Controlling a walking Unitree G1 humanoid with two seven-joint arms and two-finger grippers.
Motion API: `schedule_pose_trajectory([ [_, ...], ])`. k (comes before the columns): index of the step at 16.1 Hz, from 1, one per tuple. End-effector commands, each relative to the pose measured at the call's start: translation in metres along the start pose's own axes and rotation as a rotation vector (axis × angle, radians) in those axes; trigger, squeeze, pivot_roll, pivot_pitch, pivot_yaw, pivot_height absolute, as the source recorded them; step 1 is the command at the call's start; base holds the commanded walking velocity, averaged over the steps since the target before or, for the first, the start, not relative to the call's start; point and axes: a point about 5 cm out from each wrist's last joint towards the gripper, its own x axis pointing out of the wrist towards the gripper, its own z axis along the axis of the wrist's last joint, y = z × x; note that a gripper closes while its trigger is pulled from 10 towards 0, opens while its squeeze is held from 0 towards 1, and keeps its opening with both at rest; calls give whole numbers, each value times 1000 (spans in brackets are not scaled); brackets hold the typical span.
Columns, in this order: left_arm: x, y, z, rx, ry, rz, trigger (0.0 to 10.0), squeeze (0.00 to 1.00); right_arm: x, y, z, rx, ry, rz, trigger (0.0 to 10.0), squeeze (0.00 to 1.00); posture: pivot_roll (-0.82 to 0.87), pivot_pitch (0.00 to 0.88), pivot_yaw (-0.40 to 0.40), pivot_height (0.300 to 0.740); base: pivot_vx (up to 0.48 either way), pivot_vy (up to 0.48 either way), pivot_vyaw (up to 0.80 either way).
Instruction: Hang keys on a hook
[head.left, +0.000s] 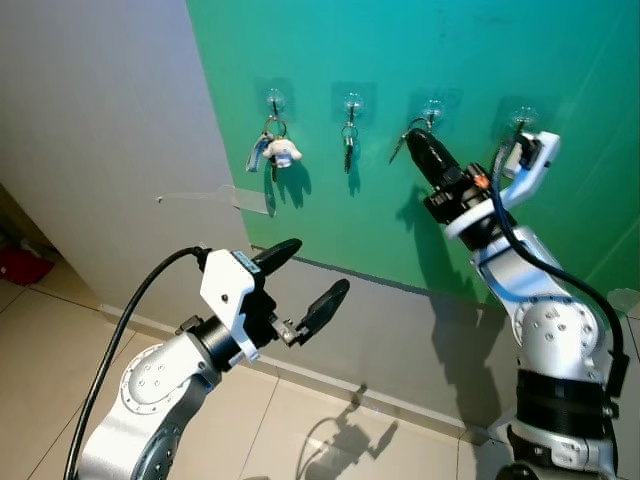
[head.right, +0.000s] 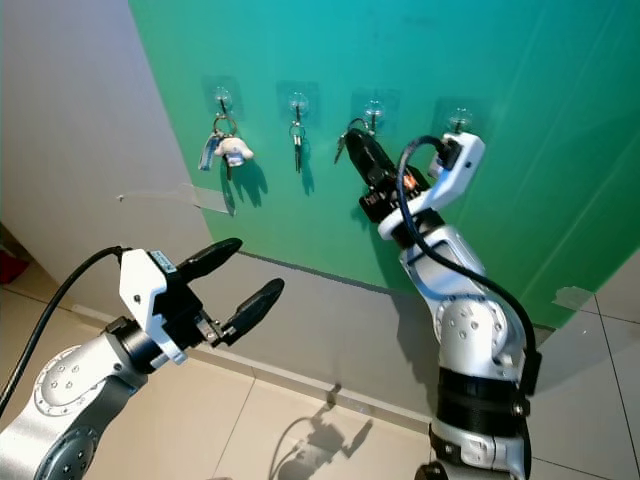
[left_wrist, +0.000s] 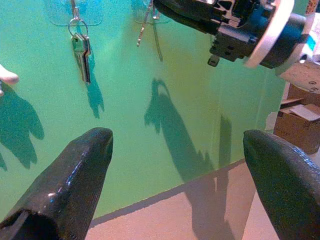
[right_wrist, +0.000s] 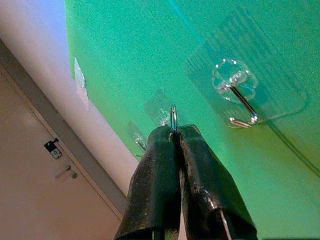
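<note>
Four clear stick-on hooks run in a row across the green board (head.left: 420, 60) on the wall. The first hook (head.left: 274, 101) from the left carries a bunch of keys with a small white charm (head.left: 272, 150), the second hook (head.left: 352, 103) holds a single key (head.left: 348, 145), the third hook (head.left: 432, 108) has the right gripper (head.left: 413, 138) right below it, and the fourth hook (head.left: 522, 115) stands partly behind that arm's wrist. The board's left edge slants down past the first hook, with bare grey wall (head.left: 90, 120) beyond it and tiled floor (head.left: 290, 420) below; the stretch of board under the hooks is open.

The right gripper's two black fingers (right_wrist: 165, 175) are pressed together, pinching a key ring (right_wrist: 173, 118) whose thin metal loop stands up out of the fingertips. In the right wrist view the loop sits edge-on, its long axis in line with the fingers, pointing toward the board. A bare hook with an upturned metal tip (right_wrist: 240, 102) is one hook along from the ring, not touching it. In the head views the key (head.left: 400, 146) hangs from the fingertips, slanting down and to the left, close under the third hook.

The left gripper (head.left: 300, 280) is held low in front of the grey wall, well apart from the hooks, its fingers (left_wrist: 75, 170) spread wide with nothing between them.
</note>
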Motion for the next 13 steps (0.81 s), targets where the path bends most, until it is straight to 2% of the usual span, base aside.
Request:
schedule_pose_trajectory([
  [1, -1, -2, 3, 5, 4, -16, 10000, 0, 4, 0, 0, -6, 10, -7, 10000, 0, 18, 0, 51, 740, 0, 0, 0],
  [6, -2, -2, 3, 4, 5, -15, 10000, 0, 4, -12, -2, 50, 0, -79, 10000, 0, 20, 0, 54, 740, 0, 0, 0],
  [13, -1, -1, 3, 7, 7, -20, 10000, 0, 4, -14, 2, 92, -40, -85, 10000, 0, 21, 0, 58, 740, 0, 0, 0],
])
